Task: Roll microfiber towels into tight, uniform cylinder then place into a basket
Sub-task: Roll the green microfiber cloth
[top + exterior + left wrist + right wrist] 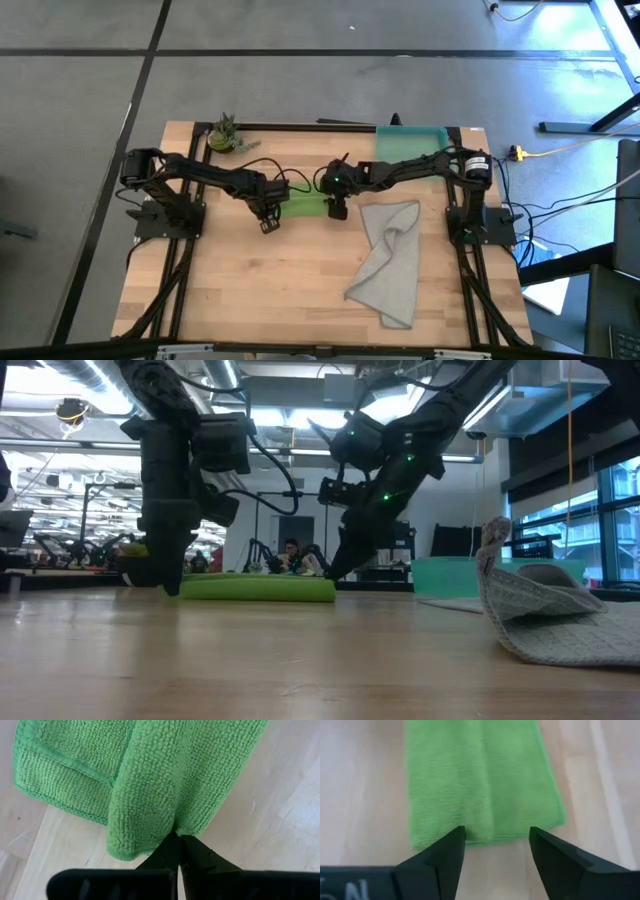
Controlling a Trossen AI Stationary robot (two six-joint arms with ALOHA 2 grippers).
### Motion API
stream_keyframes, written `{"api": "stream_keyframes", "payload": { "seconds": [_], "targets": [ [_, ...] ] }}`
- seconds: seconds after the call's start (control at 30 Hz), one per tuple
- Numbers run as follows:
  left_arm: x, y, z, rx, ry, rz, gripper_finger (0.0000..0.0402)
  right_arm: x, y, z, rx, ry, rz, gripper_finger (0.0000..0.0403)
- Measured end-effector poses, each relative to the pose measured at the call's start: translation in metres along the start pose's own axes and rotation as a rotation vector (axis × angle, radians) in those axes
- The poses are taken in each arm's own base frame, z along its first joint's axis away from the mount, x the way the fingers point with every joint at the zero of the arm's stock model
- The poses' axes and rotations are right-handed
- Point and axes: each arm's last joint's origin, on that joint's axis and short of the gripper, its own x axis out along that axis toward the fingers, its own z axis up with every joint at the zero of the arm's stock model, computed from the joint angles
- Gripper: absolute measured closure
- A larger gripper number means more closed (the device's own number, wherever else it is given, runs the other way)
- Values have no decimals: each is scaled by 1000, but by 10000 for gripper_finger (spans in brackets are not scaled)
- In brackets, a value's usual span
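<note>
The lime green towel (303, 206) lies folded into a narrow flat strip on the table's middle; it also shows in the low view (258, 588). My left gripper (268, 218) stands at its left end, shut on it. My right gripper (337, 207) is open at the strip's right end (485, 837), slanting down, one finger toward each side of the end, with no touch showing. The grey towel (390, 258) lies crumpled on the right of the table, one fold standing up (492, 545). The teal basket (412, 140) stands at the far right. My left gripper pinches the green towel's left end edge (176, 827) between its two fingertips, where the cloth puckers at a fold of several layers. The fingers (172, 582) come from above, pointing down. The towel lies flat and slack on the table.
A small potted plant (226, 134) stands at the far left. Bare wood (270, 290) lies toward the near edge, left of the grey towel. A person (291, 556) sits in the room beyond the table.
</note>
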Motion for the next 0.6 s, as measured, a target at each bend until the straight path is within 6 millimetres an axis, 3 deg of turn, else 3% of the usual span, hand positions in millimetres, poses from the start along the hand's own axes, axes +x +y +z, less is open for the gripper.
{"api": "stream_keyframes", "payload": {
  "seconds": [0.3, 0.6],
  "targets": [
    [0, 0, 1, -4, -14, 14, 401, -15, 34, 10, -142, -24, 24, 181],
    [0, 1, 1, -6, -15, 16, 401, -18, 52, 12, -205, -25, -39, 181]
  ]
}}
